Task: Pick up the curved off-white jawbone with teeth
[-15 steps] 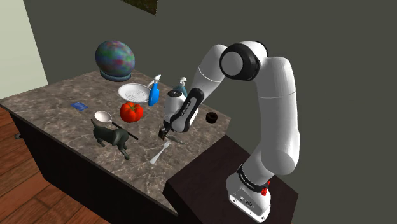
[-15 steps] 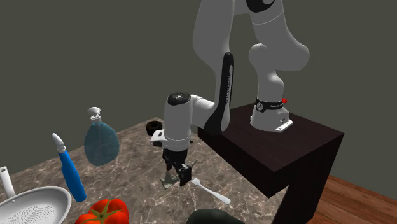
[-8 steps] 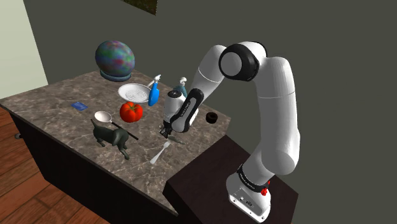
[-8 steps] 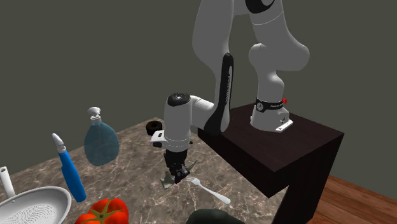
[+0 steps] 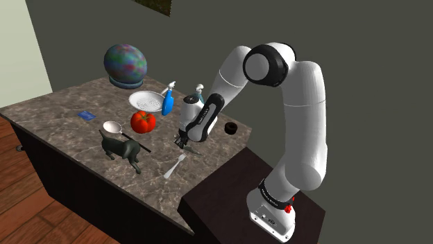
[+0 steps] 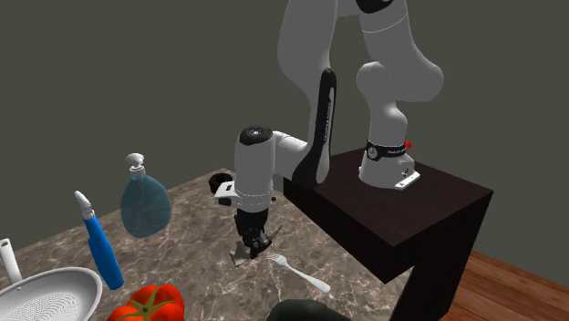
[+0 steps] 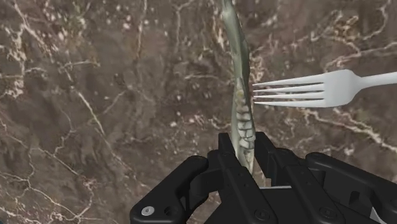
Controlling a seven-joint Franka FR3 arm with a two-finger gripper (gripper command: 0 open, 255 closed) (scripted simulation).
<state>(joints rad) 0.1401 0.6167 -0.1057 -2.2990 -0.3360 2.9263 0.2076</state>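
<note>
The jawbone (image 7: 238,95) is a slim, curved, greenish off-white bone with a row of teeth, running straight out from my gripper (image 7: 245,151) over the dark marble counter. Both black fingers are shut on its toothed end. In the shoulder view the gripper (image 5: 182,144) points down at the counter's near part, just above the fork. In the second exterior view the gripper (image 6: 254,246) holds the jawbone (image 6: 239,259) with the bone's lower end at the counter surface; I cannot tell whether it touches.
A white fork (image 7: 321,88) lies right beside the jawbone, tines toward it. On the counter (image 5: 62,111) stand a dog figure (image 5: 122,148), tomato (image 5: 143,121), white colander (image 5: 145,100), blue bottle (image 5: 167,102), teal bottle (image 6: 144,206), globe (image 5: 125,64) and small black cup (image 5: 230,127).
The fingers stood apart around the jawbone a second ago and have closed on it. Since then the hand has risen slightly.
</note>
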